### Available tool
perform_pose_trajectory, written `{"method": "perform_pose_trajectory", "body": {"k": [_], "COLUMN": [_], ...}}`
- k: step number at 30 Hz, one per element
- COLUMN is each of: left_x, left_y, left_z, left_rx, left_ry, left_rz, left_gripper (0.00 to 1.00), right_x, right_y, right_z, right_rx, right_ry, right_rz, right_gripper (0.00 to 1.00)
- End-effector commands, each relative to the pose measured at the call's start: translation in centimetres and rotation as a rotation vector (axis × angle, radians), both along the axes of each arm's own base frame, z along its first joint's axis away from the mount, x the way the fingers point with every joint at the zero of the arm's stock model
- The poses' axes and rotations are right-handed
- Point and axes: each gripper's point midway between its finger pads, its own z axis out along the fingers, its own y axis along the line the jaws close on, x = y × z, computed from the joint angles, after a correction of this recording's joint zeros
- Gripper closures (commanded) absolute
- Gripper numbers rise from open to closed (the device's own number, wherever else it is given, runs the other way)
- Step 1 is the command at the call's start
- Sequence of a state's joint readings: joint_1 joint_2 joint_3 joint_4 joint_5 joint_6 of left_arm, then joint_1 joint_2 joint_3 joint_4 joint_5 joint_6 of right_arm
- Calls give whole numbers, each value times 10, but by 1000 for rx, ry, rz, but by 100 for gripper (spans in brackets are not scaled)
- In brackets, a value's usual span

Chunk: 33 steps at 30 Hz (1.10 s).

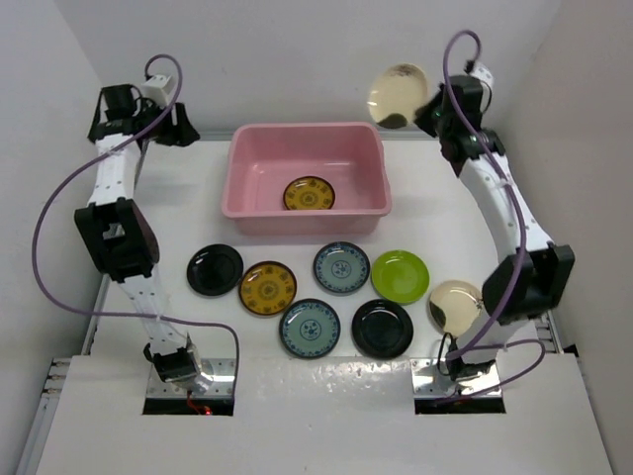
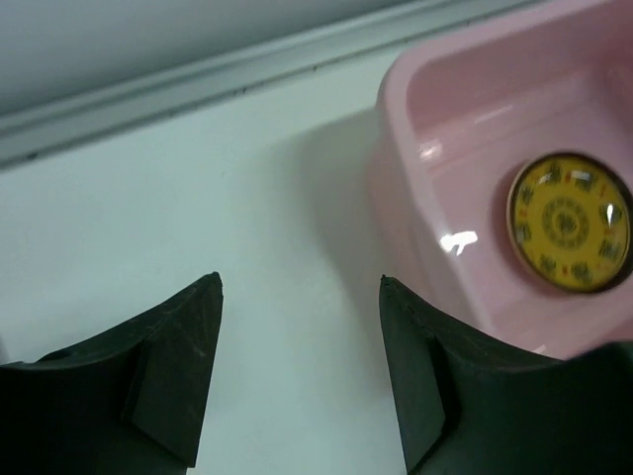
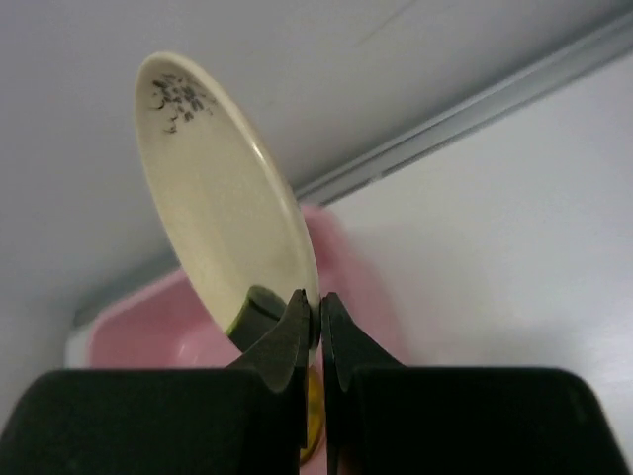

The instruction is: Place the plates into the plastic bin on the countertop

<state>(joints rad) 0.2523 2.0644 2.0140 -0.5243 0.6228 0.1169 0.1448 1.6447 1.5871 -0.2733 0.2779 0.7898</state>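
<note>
Plate [image 3: 223, 198], glossy cream (dark sprig near its rim), clamped by right claw [image 3: 318, 302]; left claw [image 2: 302, 284] stands apart.

The right tool [image 3: 318, 302] is pinching the lower rim of a cream plate [image 3: 223, 188], its jaws closing tight on the edge. The plate is standing on edge and leaning up to the left, showing a dark floral mark near its top. Behind it, the pink bin [image 3: 148, 336] is sitting on the white desk [image 3: 514, 228].

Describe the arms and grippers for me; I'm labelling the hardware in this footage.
The left arm and right arm have white links and black joint housings. A purple cable loops along each. The left gripper and right gripper have matte black, wedge-shaped fingers.
</note>
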Motion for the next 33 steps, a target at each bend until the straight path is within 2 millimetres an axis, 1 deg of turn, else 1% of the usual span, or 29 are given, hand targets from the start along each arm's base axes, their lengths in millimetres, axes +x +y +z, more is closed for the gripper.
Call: {"method": "perform_pose_trajectory", "body": {"k": [1,2,3,4,5,6,7,8,9,10,11,13,14,15,16,18,19,20,21,22,23,25,26,27,29,30,31,32,33], "left_x": [-39,-54,-63,-73,-91,-101,-119,-127,-136,-152,-159,-168,-178,-183,-189,-195,-200,-199,-204,-204,-204,-206,-207,-209,-211,-212,-214,-216,-224], "left_y": [23,31,31,38,32,31,29,22,19,13,11,7,4,2,-4,-9,-8,-12,-12,-12,-11,-12,-12,-11,-5,-2,-1,4,4], "left_z": [27,3,-5,-7,-31,-42,-60,-70,-79,-94,-101,-111,-121,-125,-134,-141,-147,-147,-154,-158,-159,-172,-177,-184,-191,-192,-202,-207,-212], "left_rx": [75,78,105,166,160,180,195,191,180,163,153,131,116,104,101,99,106,109,106,101,108,112,129,131,157,170,168,195,193], "left_ry": [-94,-29,-12,-23,51,84,147,180,215,272,298,336,369,389,407,431,450,449,475,484,489,528,549,571,602,610,639,657,687], "left_rz": [-102,-101,-114,-135,-168,-187,-216,-246,-261,-290,-300,-306,-317,-320,-343,-353,-356,-366,-365,-367,-364,-371,-376,-374,-363,-358,-359,-358,-371], "left_gripper": [33,33,33,33,33,33,33,33,33,33,33,33,33,33,33,33,31,31,30,29,29,27,26,26,26,26,26,26,26], "right_x": [24,27,13,25,25,22,23,21,19,18,16,17,15,15,15,12,13,14,16,18,18,23,22,24,26,24,22,22,22], "right_y": [115,130,145,170,176,183,192,195,197,197,196,200,200,204,204,205,203,203,203,199,202,202,202,202,199,198,196,196,194], "right_z": [29,-28,-49,-65,-73,-81,-101,-107,-137,-131,-142,-152,-154,-166,-170,-188,-196,-200,-201,-208,-210,-207,-208,-207,-201,-194,-187,-173,-169], "right_rx": [-6,3,36,32,6,-8,-7,8,13,15,24,37,38,42,37,42,46,54,52,44,42,17,6,-8,-30,-43,-55,-81,-94], "right_ry": [-80,94,202,258,277,301,328,337,361,344,363,375,385,410,416,456,471,481,473,479,475,456,469,462,452,446,433,398,386], "right_rz": [595,663,755,806,838,859,870,872,870,860,846,862,871,879,884,879,870,853,847,833,840,856,864,871,862,862,858,867,858], "right_gripper": [100,100,100,100,100,100,100,100,100,100,100,100,100,100,100,100,95,86,73,49,39,23,21,14,12,12,12,12,12]}}
